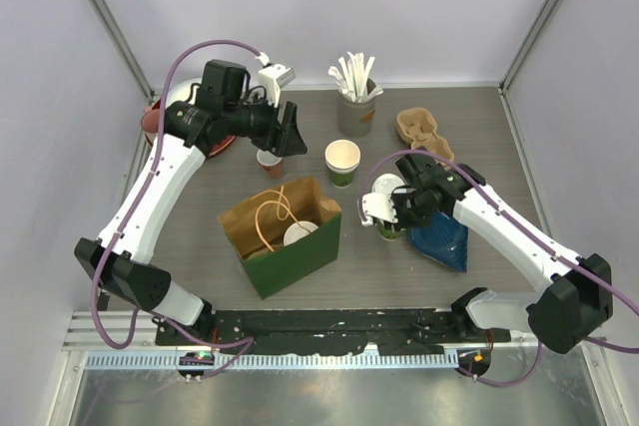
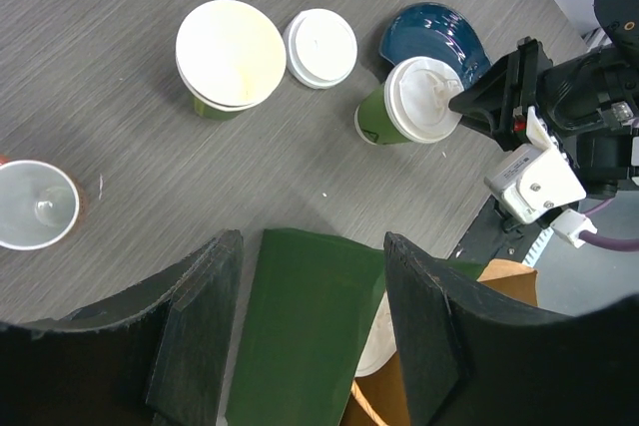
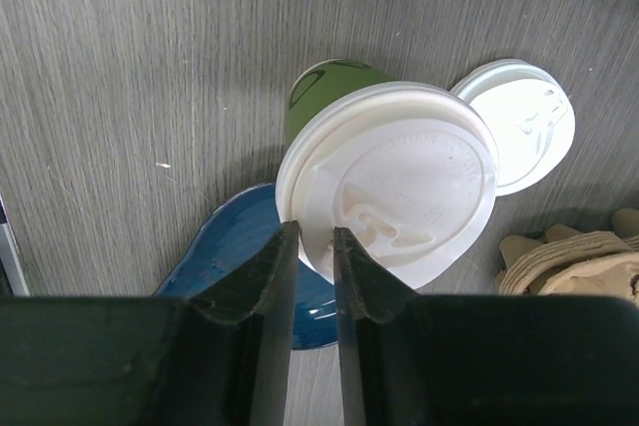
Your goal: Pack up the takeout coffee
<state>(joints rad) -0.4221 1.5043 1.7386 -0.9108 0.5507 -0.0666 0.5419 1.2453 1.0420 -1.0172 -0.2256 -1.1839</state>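
A lidded green cup of takeout coffee (image 1: pixel 391 221) (image 2: pixel 399 107) (image 3: pixel 329 97) stands right of the bag. My right gripper (image 1: pixel 383 209) (image 3: pixel 313 236) straddles the near rim of its white lid (image 3: pixel 399 177), jaws drawn narrow, one finger outside and one on the lid. An open green cup (image 1: pixel 342 162) (image 2: pixel 230 55) stands behind the bag, a loose white lid (image 1: pixel 387 185) (image 2: pixel 319 47) (image 3: pixel 524 122) beside it. The green-and-brown paper bag (image 1: pixel 285 236) (image 2: pixel 310 326) holds another lidded cup (image 1: pixel 300 233) (image 2: pixel 377 341). My left gripper (image 1: pixel 290 132) (image 2: pixel 312 246) hangs open above the bag, empty.
A small red-and-white cup (image 1: pixel 270 162) (image 2: pixel 35 205) stands under the left arm. A blue pouch (image 1: pixel 439 238) (image 2: pixel 439 32) (image 3: pixel 240 246) lies under the right wrist. A holder of stirrers (image 1: pixel 354 107) and a pulp cup carrier (image 1: pixel 424 132) (image 3: pixel 574 266) stand at the back.
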